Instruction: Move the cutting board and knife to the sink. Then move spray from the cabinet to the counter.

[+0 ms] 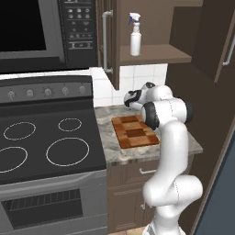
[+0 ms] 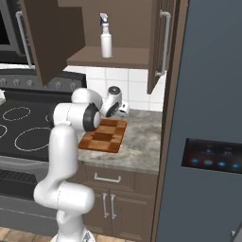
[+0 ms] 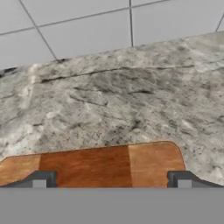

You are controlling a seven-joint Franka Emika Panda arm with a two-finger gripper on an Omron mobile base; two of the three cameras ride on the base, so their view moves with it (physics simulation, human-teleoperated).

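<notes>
Grey stone worktop [image 3: 131,100] across mid frame, board [image 1: 134,132] lying flat on it at centre, spray [image 1: 135,35] on the cabinet shelf, upper middle. End effector [image 3: 111,179] released, jaws wide, hovering over the board's far edge. Likely the board-pickup step; next calls for lowering and closing on that edge.

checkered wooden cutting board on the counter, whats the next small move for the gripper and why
Probably ease the open gripper down onto the checkered wooden cutting board's far edge, then close: its fingertips straddle that edge above the mottled grey stone counter, gripping nothing.
</notes>
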